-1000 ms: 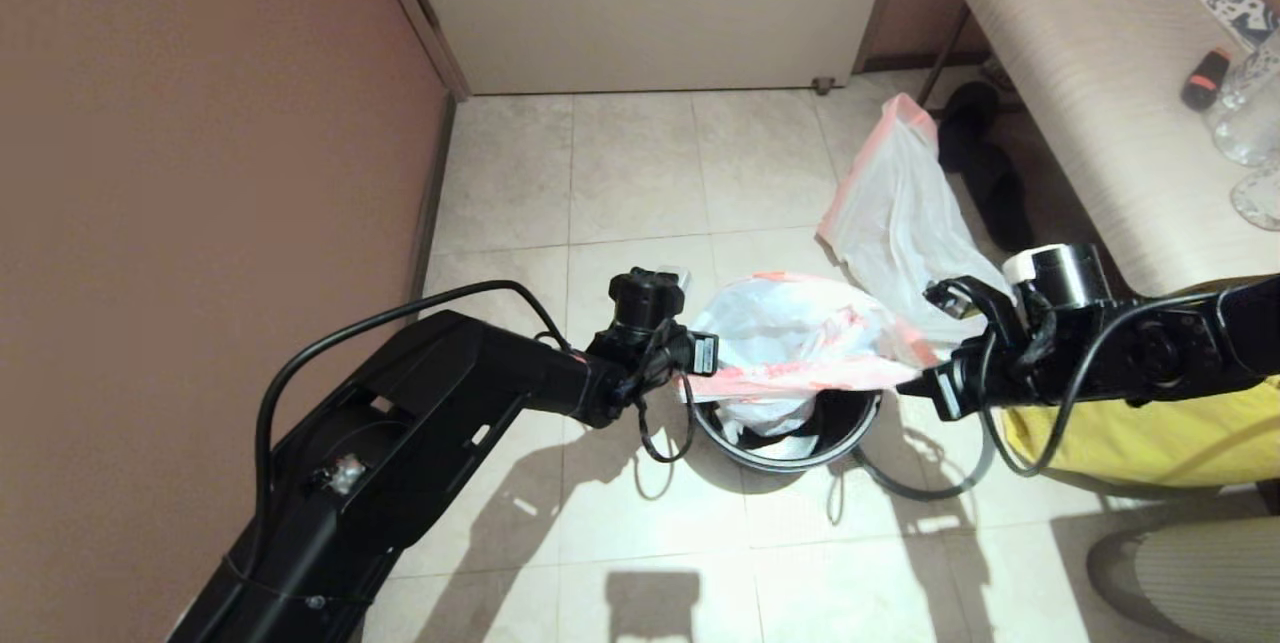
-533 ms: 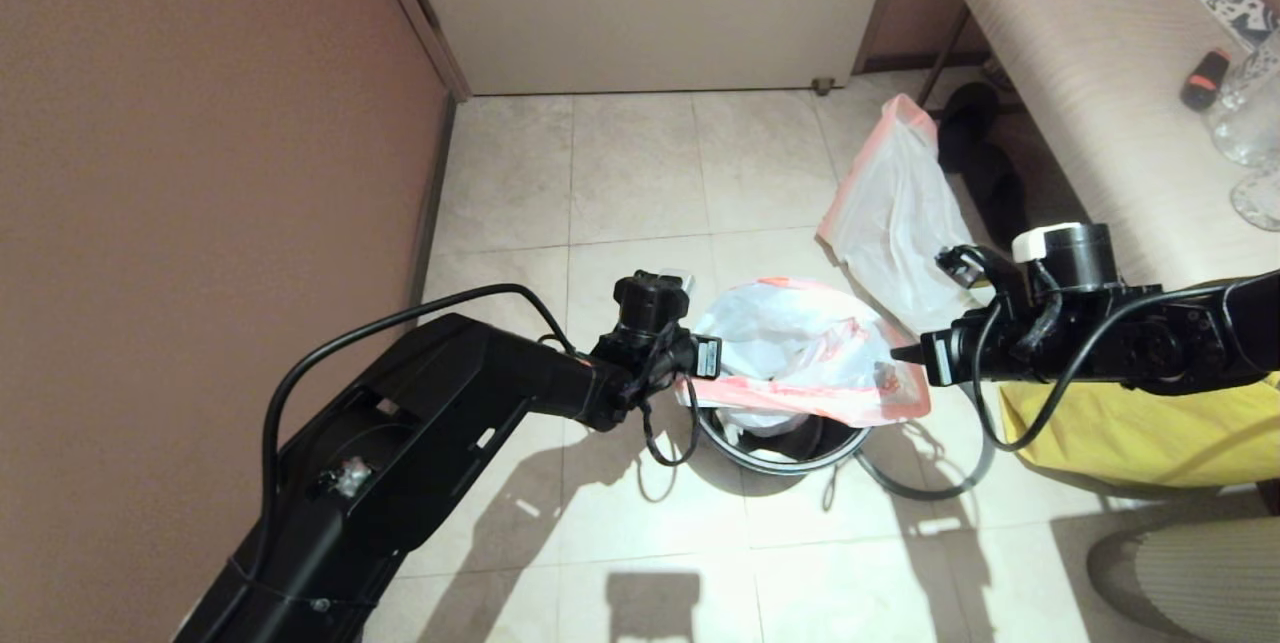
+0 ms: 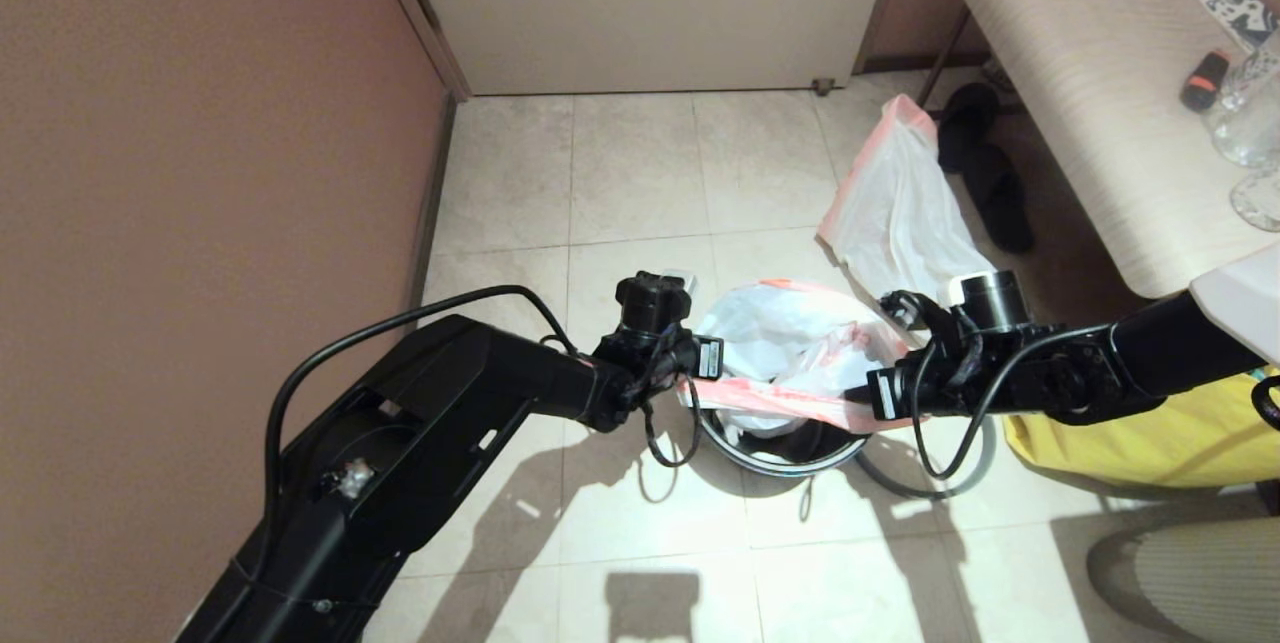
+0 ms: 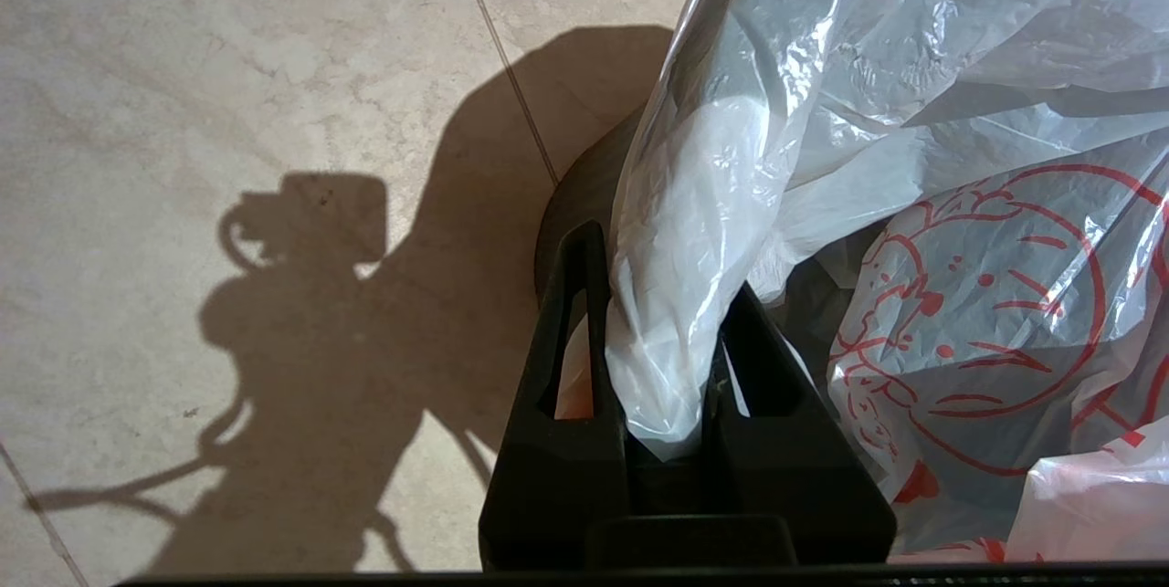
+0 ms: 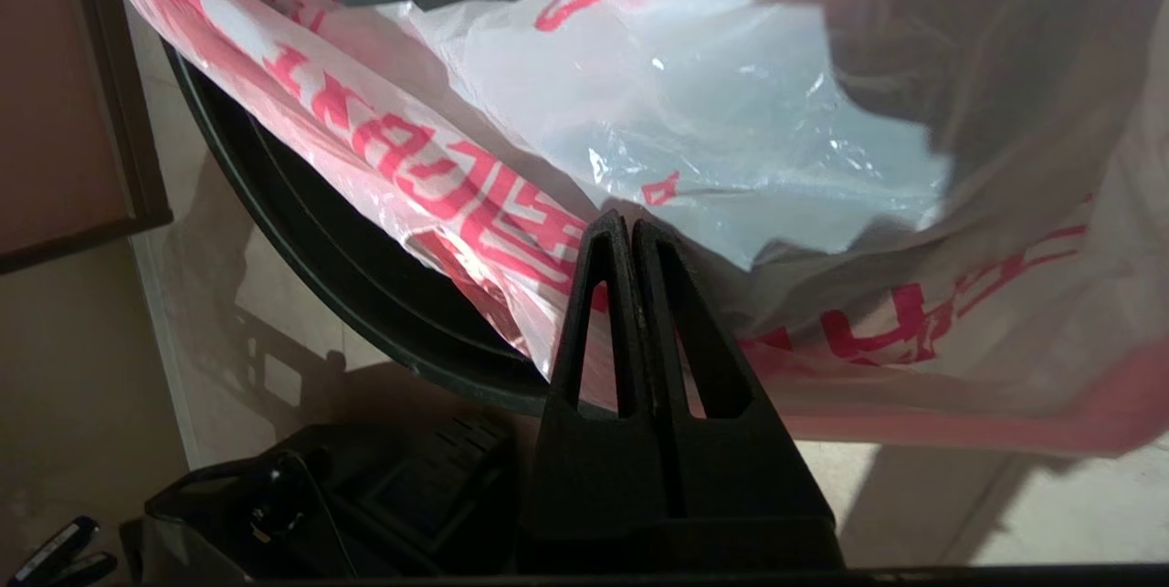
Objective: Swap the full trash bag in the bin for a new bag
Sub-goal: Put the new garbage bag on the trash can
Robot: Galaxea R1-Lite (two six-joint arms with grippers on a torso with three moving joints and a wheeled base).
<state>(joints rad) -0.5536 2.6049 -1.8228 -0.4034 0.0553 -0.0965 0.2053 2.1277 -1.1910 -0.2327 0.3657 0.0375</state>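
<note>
Since a second ago, our right claw (image 3: 862, 393) has swung inward over the bin (image 3: 780, 448), moving across the new bag (image 3: 800, 363) held by our left claw alone; our left claw (image 3: 690, 373) has held its place. Nearest us, the black bin stands on the tiled floor (image 3: 640, 163), its loose grey hoop (image 3: 905, 493) lying beside it; above its mouth, our left claw pinches a gathered fold of the red-printed new bag, while our right claw, fingers pressed fully together, reaches over the opposite side; farther off, the full trash bag (image 3: 900, 213) slumps on the floor beside the table (image 3: 1080, 93).
</note>
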